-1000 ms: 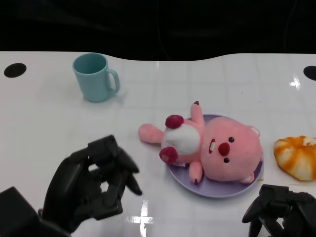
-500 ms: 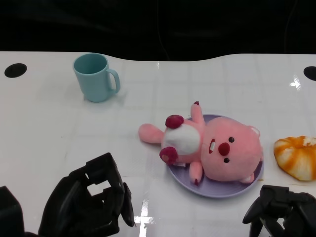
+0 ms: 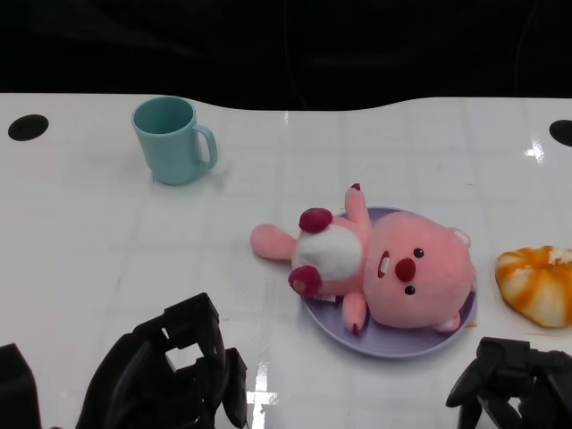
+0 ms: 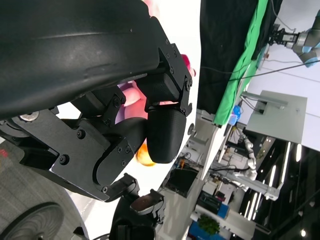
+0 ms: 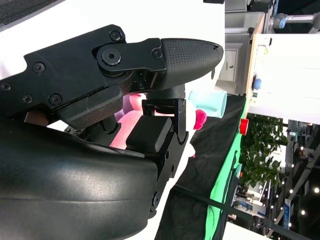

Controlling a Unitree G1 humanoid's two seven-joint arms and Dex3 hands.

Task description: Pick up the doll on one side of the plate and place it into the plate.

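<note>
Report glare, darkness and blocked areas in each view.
Head view: glare spots on the white table near its front and far right edges, black backdrop beyond. Left wrist view: left hand fills most of the picture. Right wrist view: right hand hides most of the doll.

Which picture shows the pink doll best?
The head view: the whole pink doll shows there, lying on its back across the purple plate. In the left wrist view only slivers of pink peek past the fingers, and the right wrist view shows small pink patches behind that hand.

Doll (image 3: 375, 268) on plate (image 3: 447, 338)
</note>
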